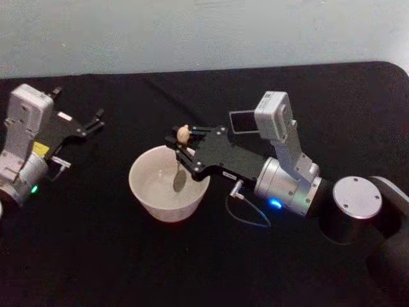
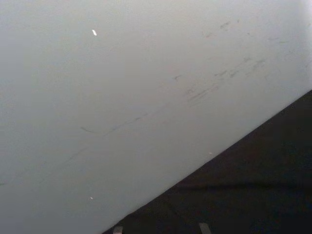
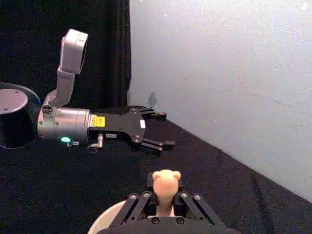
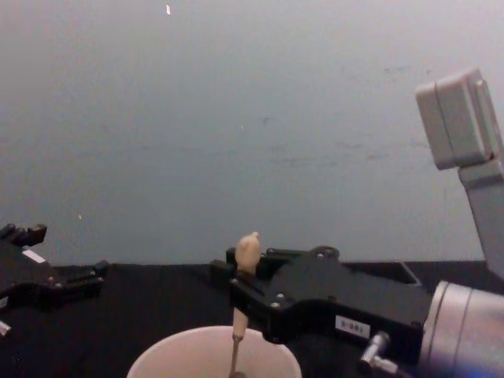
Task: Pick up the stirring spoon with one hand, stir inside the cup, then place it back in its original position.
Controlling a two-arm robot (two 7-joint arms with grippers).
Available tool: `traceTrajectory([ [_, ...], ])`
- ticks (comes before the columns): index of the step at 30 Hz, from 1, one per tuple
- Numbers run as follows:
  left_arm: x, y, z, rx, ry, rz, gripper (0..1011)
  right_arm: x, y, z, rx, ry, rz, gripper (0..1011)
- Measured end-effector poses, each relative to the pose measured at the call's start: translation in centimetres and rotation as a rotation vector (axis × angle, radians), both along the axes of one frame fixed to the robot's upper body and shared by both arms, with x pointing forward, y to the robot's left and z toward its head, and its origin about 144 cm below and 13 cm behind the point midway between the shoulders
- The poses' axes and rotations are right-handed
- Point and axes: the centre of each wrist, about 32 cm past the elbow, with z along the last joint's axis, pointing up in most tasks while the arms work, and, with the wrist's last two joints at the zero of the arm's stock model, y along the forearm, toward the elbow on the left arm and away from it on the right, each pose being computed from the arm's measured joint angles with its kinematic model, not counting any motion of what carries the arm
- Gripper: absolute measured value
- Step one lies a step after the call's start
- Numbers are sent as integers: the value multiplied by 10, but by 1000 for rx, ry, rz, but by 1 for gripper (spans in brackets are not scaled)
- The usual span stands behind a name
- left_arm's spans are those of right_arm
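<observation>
Black tabletop (image 1: 96, 256), centre frame: my right pincer (image 1: 181, 148) is gripping the stirring spoon (image 1: 183, 133) upright, so its bowl is reaching into the cup (image 1: 153, 206); left pincer (image 1: 80, 110) is idling open, frame left.

The stirring spoon (image 1: 183, 135) stands in the cup (image 1: 167, 210), with the holder (image 1: 241, 121) behind and to the right.

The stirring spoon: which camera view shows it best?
The head view: the stirring spoon, held by the right pincer, shows from knob to bowl, dipping into the cup. The chest view cuts off the bowl; the right wrist view gives its knob.
</observation>
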Motion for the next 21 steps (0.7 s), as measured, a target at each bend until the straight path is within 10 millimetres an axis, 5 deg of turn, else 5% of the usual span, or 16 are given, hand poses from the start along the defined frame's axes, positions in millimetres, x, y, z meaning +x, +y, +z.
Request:
traceTrajectory([
  [21,0,0,0,0,0,0,1002,3,-12,55,47,-76,15,175],
])
